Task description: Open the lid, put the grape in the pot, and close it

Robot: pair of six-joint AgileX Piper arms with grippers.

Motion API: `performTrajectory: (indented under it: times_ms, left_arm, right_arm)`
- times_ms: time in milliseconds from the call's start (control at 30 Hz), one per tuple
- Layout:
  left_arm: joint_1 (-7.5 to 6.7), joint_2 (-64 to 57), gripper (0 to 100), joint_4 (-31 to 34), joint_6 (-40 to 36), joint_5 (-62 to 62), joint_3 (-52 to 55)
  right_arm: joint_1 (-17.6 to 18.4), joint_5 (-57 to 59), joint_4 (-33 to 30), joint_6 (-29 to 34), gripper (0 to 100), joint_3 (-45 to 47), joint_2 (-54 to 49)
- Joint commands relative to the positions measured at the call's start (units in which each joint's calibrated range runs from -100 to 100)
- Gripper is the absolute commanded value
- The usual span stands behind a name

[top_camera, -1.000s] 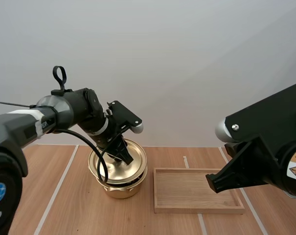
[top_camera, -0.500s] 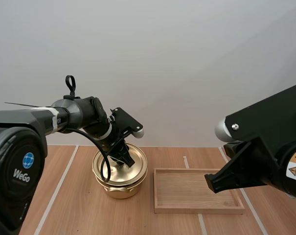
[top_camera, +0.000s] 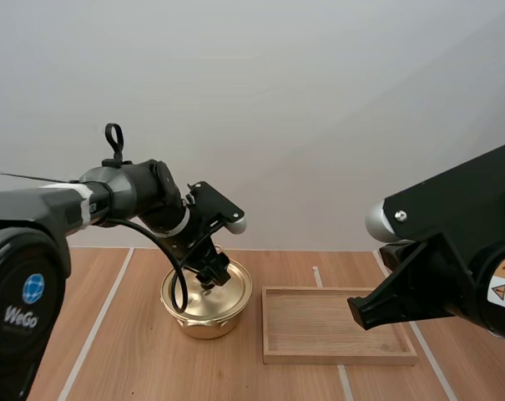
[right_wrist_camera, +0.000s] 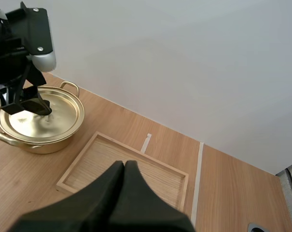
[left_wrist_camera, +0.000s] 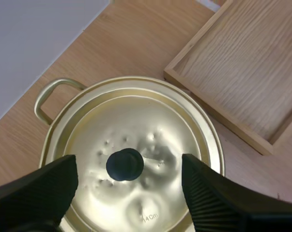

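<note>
Your left gripper (left_wrist_camera: pixel 129 169) hangs over the golden pot (top_camera: pixel 204 316) with its fingers (left_wrist_camera: pixel 44 188) spread wide, one on each side of the lid's black knob (left_wrist_camera: pixel 125 165) and clear of it, gripping nothing. The lid (left_wrist_camera: pixel 155 125) lies seated on the pot's rim, and from the high camera the pot stands on the table (top_camera: pixel 127 351) at 9 o'clock of the wooden tray (top_camera: pixel 319 322), just beside it but not touching. Your right gripper (right_wrist_camera: pixel 125 165) is closed, both fingers pressed together into one empty wedge, poised over the tray.
</note>
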Motion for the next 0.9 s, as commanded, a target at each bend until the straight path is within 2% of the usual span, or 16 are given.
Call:
performTrajectory:
  times_ms: [0,167,200,267,333,500,667,867]
  left_arm:
    - [-0.21,-7.31,100,-1.19,-1.36,4.17,0.12]
    - [-0.21,-19.47,100,-1.19,-2.35,13.35,-0.7]
    - [-0.21,-22.32,97,-1.19,-2.64,14.92,-0.96]
    - [-0.21,-27.48,53,-0.74,-2.86,18.94,-1.58]
    - [-0.21,-33.9,0,0.95,-3.42,22.04,-2.25]
    - [-0.21,-47.65,0,5.52,-5.93,22.29,-2.42]
    - [-0.21,-58.08,0,5.57,-8.02,20.28,-1.59]
    - [-0.21,-70.86,0,5.45,-14.74,4.14,6.85]
  right_arm:
    - [-0.18,-0.24,0.08,-0.65,0,0.26,-0.44]
    - [-0.18,-0.24,0.08,-0.65,0,0.26,-0.44]
    - [-0.18,-0.24,0.08,-0.65,0,0.26,-0.44]
    - [-0.18,-0.24,0.08,-0.65,0,0.26,-0.44]
    - [-0.18,-0.24,0.09,-0.44,0,0.26,-0.44]
    - [-0.18,-0.24,0.09,0.13,0,0.13,-0.44]
    - [-0.18,-0.68,0.24,3.9,0,0.13,-0.44]
    - [-0.92,-8.41,-1.14,8.01,0,3.53,-5.01]
